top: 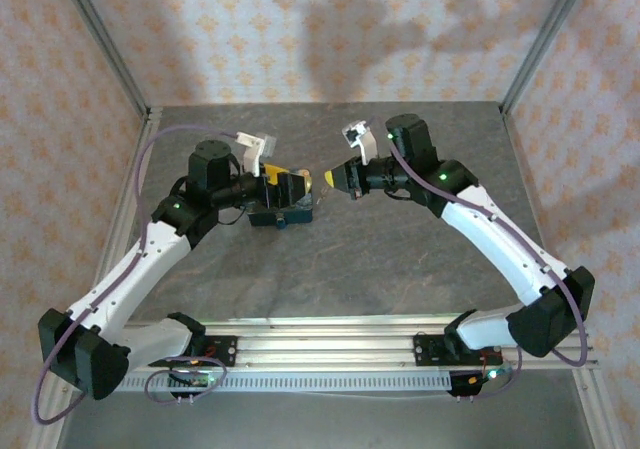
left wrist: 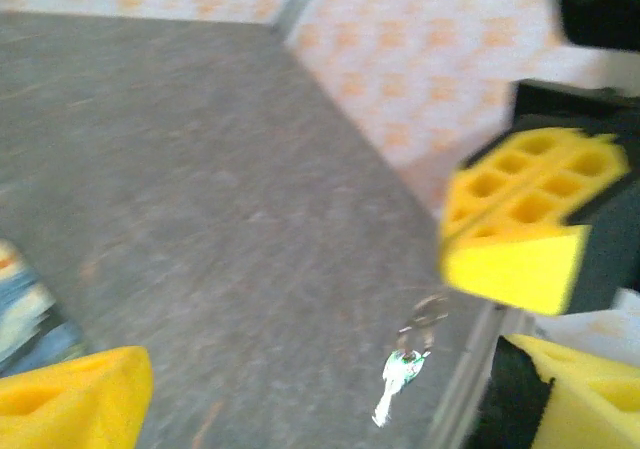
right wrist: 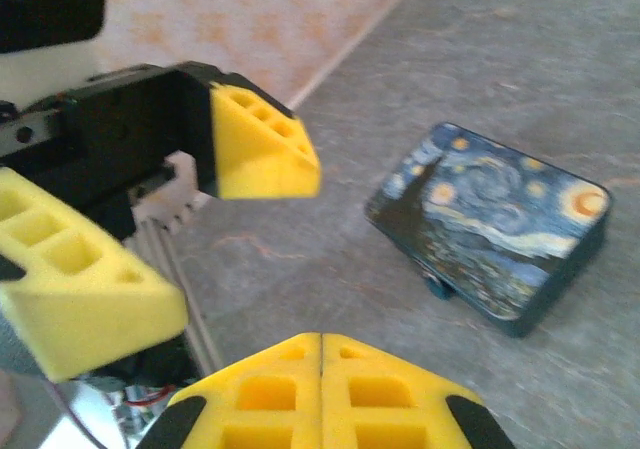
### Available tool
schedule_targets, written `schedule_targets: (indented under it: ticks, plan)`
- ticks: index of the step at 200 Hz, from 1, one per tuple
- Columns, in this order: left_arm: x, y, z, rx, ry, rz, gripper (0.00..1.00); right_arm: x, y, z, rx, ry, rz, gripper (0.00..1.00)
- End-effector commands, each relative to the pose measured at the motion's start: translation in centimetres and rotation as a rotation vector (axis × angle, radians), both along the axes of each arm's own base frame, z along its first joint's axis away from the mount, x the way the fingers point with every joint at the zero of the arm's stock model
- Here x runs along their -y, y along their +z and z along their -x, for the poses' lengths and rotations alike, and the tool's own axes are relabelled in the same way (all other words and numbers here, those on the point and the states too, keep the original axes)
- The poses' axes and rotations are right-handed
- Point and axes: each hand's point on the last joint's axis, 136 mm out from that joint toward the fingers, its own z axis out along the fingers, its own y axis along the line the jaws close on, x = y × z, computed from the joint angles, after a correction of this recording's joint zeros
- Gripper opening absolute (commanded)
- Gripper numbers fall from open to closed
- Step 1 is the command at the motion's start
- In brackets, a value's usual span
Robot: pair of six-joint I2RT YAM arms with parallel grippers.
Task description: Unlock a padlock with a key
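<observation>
The painted box (right wrist: 490, 229) sits shut at two o'clock from my clenched right claw (right wrist: 320, 354) (contents hidden), bare table (right wrist: 520, 49) around it; my left claw (right wrist: 240, 239) gapes, released.

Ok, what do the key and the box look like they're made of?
Key: probably metal, silvery and shiny, with a bright glint; the picture is blurred. Box: a hard case, tin or plastic, I can't tell which, smooth printed lid with blue and yellow swirls, rounded corners.
</observation>
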Motion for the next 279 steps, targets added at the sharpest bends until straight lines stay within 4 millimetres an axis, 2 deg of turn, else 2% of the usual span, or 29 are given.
schedule_targets:
  ticks: [1, 23, 56, 85, 106, 126, 161, 185, 255, 279]
  plan:
    - [2.1, 4.2, 1.9, 0.086, -0.187, 0.158, 0.81, -0.6, 3.8, 0.6, 0.006, 0.096, -0.172, 0.00]
    - [2.5, 3.9, 1.9, 0.060, -0.219, 0.164, 0.71, -0.2, 5.1, 0.2, -0.011, 0.089, -0.257, 0.00]
    - [3.4, 3.7, 1.4, -0.012, -0.269, 0.241, 0.63, 0.2, 6.3, 0.3, -0.008, 0.084, -0.308, 0.00]
    - [3.8, 4.1, 1.3, -0.019, -0.296, 0.269, 0.54, 0.4, 6.3, 0.5, -0.012, 0.080, -0.306, 0.00]
    - [3.8, 4.2, 1.3, -0.009, -0.300, 0.261, 0.53, 0.4, 6.2, 0.5, -0.019, 0.079, -0.309, 0.00]
    - [3.7, 4.1, 1.3, -0.006, -0.300, 0.257, 0.47, 0.4, 6.1, 0.6, -0.025, 0.077, -0.326, 0.00]
    - [3.7, 4.0, 1.4, -0.001, -0.299, 0.251, 0.31, 0.5, 6.1, 0.5, -0.025, 0.060, -0.339, 0.00]
    - [3.6, 4.2, 1.6, 0.008, -0.299, 0.245, 0.26, 0.5, 6.1, 0.5, -0.025, 0.058, -0.343, 0.00]
    - [3.8, 4.6, 2.1, 0.017, -0.334, 0.236, 0.20, 0.5, 5.8, 0.1, -0.027, 0.043, -0.356, 0.00]
    - [3.9, 4.4, 2.3, 0.028, -0.347, 0.213, 0.00, 0.5, 5.5, -0.1, -0.026, 0.036, -0.357, 0.00]
